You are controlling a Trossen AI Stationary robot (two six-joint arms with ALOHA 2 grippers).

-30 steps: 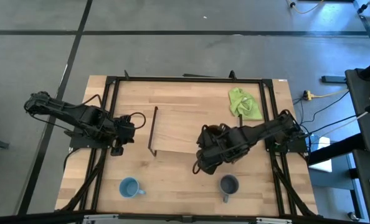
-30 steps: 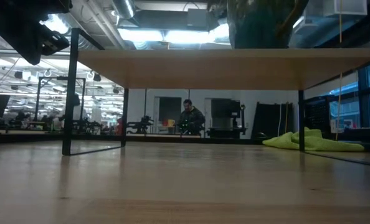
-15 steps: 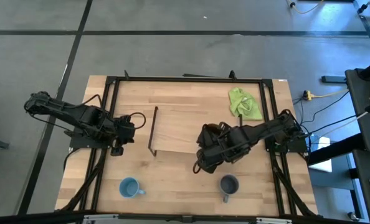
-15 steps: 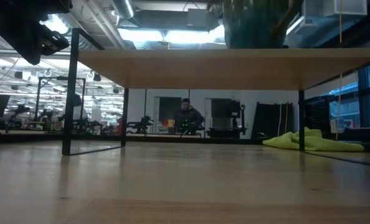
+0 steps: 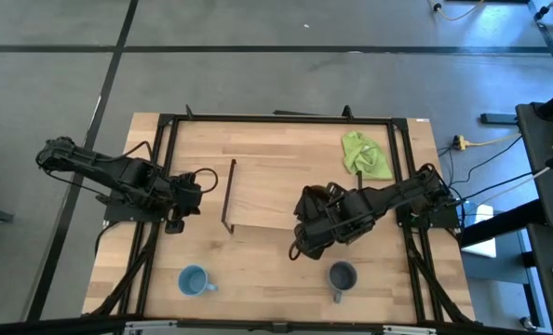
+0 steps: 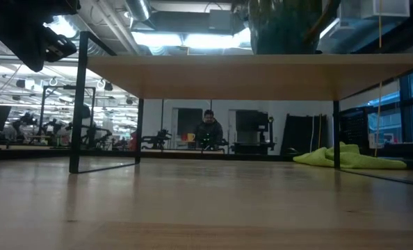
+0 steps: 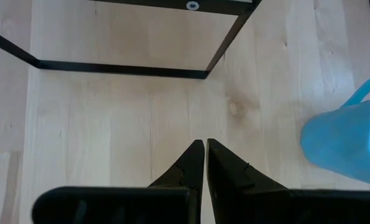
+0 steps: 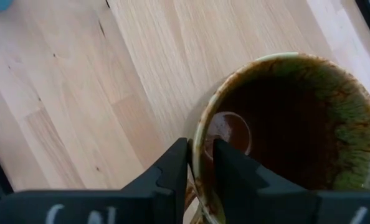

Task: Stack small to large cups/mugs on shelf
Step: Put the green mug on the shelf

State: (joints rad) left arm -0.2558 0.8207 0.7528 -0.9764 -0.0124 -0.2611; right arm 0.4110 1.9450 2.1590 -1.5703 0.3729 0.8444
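over the right end of the shelf, the right gripper is loosely open around the rim of the brown mug, one finger inside the glossy bowl and one outside. from the low view the mug looks to sit on the board, though contact cannot be made out for certain. the loose fingers astride the wall are the weak point: if the mug is tilted or not fully down, it could rock or slide toward the board's edge, and a sideways pull on leaving could drag it. the left gripper, fingers pressed together, waits above the table beside the shelf's left frame, near the light blue mug. the dark grey-blue mug stands on the table in front of the shelf, close under the right arm, so a low sweep back could knock it
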